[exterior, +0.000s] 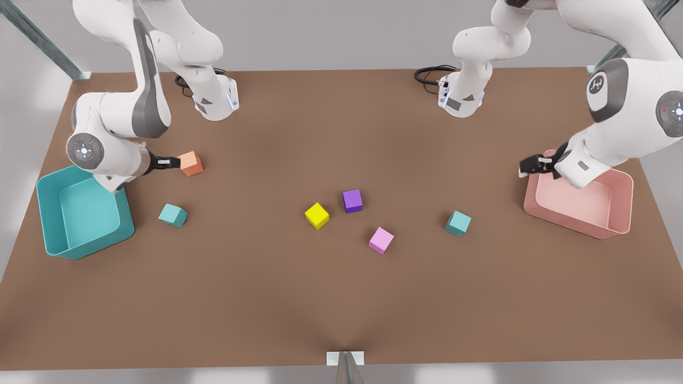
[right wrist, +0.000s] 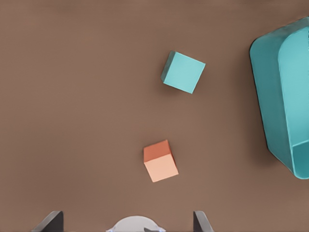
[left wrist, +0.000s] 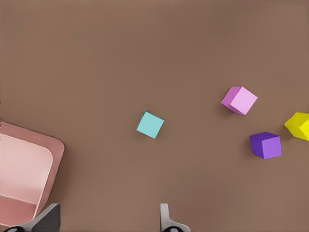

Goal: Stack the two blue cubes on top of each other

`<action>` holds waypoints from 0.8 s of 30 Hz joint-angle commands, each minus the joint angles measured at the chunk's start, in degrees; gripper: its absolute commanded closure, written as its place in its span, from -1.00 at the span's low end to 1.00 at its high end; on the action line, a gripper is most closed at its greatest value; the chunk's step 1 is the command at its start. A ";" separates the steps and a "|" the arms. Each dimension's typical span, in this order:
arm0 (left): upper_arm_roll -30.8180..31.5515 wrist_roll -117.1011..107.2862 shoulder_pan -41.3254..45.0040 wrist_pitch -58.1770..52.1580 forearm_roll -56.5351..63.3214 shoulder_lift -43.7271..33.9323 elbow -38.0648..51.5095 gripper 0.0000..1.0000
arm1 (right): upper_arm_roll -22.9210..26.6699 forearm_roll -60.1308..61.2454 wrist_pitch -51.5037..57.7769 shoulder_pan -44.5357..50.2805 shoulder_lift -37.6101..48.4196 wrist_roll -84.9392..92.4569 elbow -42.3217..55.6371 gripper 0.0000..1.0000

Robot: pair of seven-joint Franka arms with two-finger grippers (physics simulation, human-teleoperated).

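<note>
One blue cube lies near the teal bin at the front view's left; in the right wrist view this blue cube sits beyond an orange cube. My right gripper hovers beside the orange cube, open and holding nothing. The other blue cube rests toward the front view's right and appears in the left wrist view as a blue cube ahead of the fingers. My left gripper hangs over the pink bin's edge, open and empty.
A teal bin stands at the front view's left edge and a pink bin at its right. A yellow cube, a purple cube and a pink cube lie mid-table between the blue cubes.
</note>
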State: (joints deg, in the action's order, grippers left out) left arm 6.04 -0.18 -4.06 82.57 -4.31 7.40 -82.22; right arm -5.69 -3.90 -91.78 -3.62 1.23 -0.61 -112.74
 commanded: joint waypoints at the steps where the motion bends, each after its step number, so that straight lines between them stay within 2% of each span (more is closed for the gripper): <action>1: 0.90 -2.19 -0.60 7.34 0.61 -0.11 0.04 -1.00 | -0.11 -1.28 -17.91 -2.00 -0.97 -1.32 -0.20 -1.00; 4: 0.99 -4.03 -0.69 6.90 0.70 1.12 0.14 -1.00 | -0.11 -1.19 -17.56 -2.35 -1.94 -1.59 -0.28 -1.00; 7: 2.48 -4.39 -0.43 5.40 0.26 1.39 -0.22 -1.00 | -0.19 -0.58 -16.68 -3.67 -2.20 -17.84 -2.74 -1.00; 11: 2.39 -5.18 0.63 3.38 0.88 2.00 -0.66 -1.00 | 0.95 0.38 -12.38 -10.53 -3.34 -26.63 -2.57 -1.00; 12: 2.66 -5.27 2.03 3.21 4.48 2.44 -0.83 -1.00 | 1.65 1.53 -10.71 -11.58 -3.61 -30.06 -2.74 -1.00; 15: 2.66 -5.27 2.39 2.24 4.66 3.06 -1.18 -1.00 | 10.26 3.90 -5.78 -11.41 -5.01 -28.40 -0.55 -1.00; 16: 2.66 -5.36 2.39 1.71 4.66 3.15 -1.45 -1.00 | 10.53 3.55 -6.74 -11.40 -4.31 -21.80 -0.46 -1.00; 20: 2.74 -5.18 2.39 2.15 4.66 4.73 -1.97 -1.00 | 13.96 6.28 -9.03 -11.58 -7.38 -24.52 -1.34 -1.00; 24: 3.01 -3.69 3.17 7.07 5.27 9.91 -1.89 -1.00 | 13.43 7.68 -10.87 -10.61 -11.60 -24.70 -1.34 -1.00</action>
State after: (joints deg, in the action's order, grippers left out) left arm 9.41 -3.63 -1.21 86.93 0.88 16.73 -84.15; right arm 7.57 2.67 -101.51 -16.32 -9.58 -16.83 -114.11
